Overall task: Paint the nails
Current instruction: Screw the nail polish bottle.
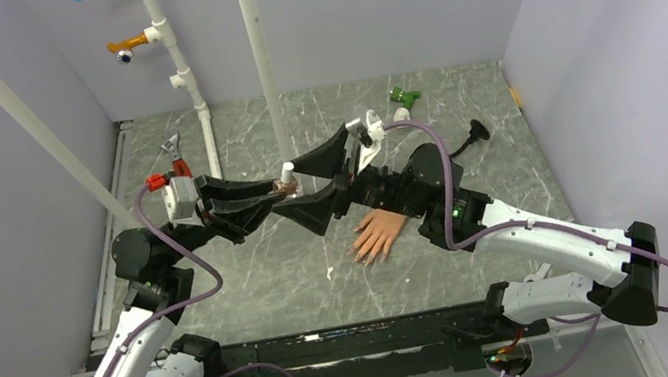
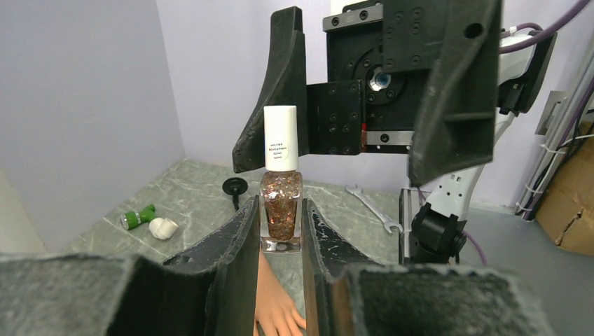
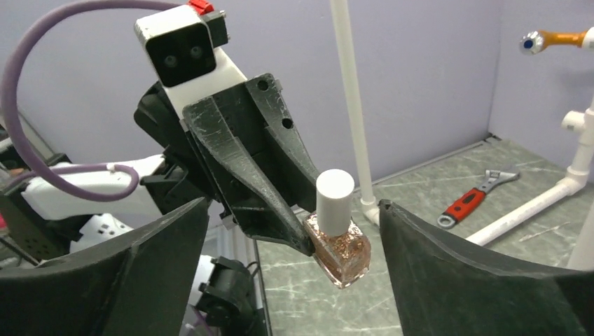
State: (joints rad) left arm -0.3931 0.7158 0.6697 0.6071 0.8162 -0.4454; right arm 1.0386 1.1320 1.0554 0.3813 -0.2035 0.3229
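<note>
My left gripper (image 1: 282, 192) (image 2: 280, 234) is shut on a small bottle (image 2: 281, 208) of copper glitter polish with a white cap (image 2: 281, 136), held upright above the table. The bottle also shows in the right wrist view (image 3: 337, 245) and from above (image 1: 286, 182). My right gripper (image 1: 331, 164) (image 3: 294, 231) is open, its fingers on either side of the bottle's cap without touching it. The peach mannequin hand (image 1: 379, 232) lies flat on the table below the right arm, fingers spread toward the front; part of it shows under the left fingers (image 2: 274, 308). Its nails are too small to make out.
A red-handled wrench (image 1: 174, 156) (image 3: 475, 198) lies at the back left by white pipes (image 1: 182, 71). A green and white fitting (image 1: 402, 97) (image 2: 147, 220) and a black knob (image 1: 475, 133) (image 2: 235, 187) lie at the back right. A silver spanner (image 2: 370, 205) lies nearby.
</note>
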